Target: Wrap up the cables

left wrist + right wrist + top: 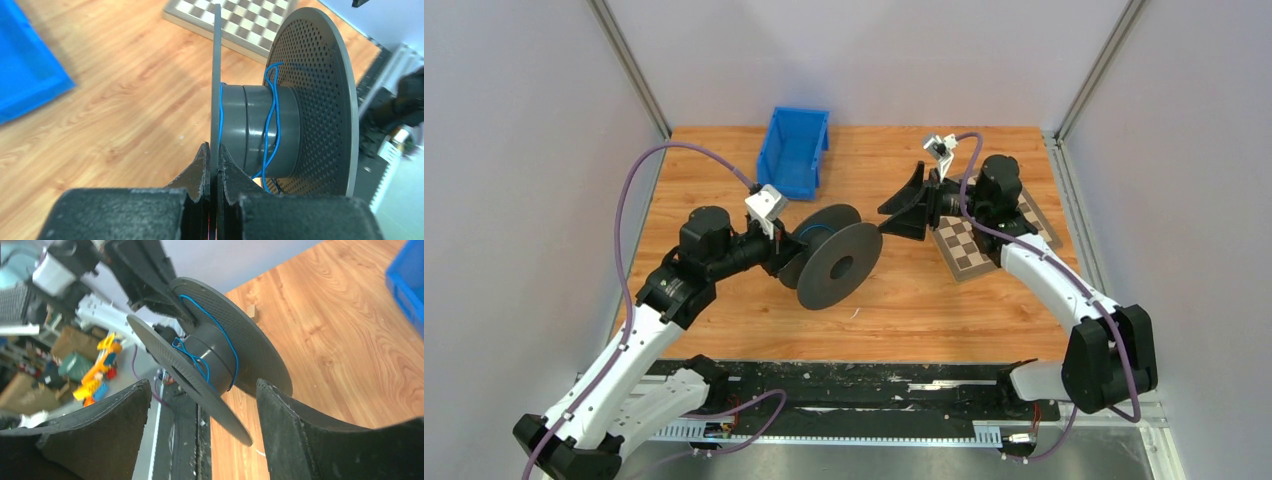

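My booth: a wooden table [894, 310] boxed in by plain pale walls [524, 150].
Its orange-brown wood fills the middle of the frame; lilac-grey panels rise at left, top and right, joined by aluminium posts [629, 65] in the upper corners, under soft, even light.

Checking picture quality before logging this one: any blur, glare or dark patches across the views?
Top external: even light, no glare, sharp, soft shadows on the table. Left wrist: spool and wire crisp, left fingers dark and soft up close. Right wrist: tilted frame, wire readable, right fingers underexposed, background beyond the table blurred.
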You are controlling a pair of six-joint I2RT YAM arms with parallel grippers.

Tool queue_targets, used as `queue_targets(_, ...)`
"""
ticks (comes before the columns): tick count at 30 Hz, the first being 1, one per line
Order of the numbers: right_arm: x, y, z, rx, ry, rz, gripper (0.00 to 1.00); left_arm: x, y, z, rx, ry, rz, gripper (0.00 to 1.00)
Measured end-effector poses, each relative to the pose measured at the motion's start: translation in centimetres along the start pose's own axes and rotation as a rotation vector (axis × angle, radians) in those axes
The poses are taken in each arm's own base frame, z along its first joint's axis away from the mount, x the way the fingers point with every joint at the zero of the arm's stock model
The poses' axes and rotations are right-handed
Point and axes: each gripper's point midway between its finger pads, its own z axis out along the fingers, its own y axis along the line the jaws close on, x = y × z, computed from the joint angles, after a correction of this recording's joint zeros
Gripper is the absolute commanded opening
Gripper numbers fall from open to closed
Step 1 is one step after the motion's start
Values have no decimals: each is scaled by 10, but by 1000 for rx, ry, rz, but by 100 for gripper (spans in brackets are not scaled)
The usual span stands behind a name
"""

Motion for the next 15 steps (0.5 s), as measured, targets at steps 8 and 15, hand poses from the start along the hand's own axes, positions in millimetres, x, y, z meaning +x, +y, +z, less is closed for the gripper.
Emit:
queue_targets(8, 25, 32, 8, -192, 138, -134, 65, 10, -25, -2, 138, 77, -78, 0)
queue_targets(15, 41, 45, 13, -281, 194, -123, 42, 7, -31, -2, 176, 82, -105, 0)
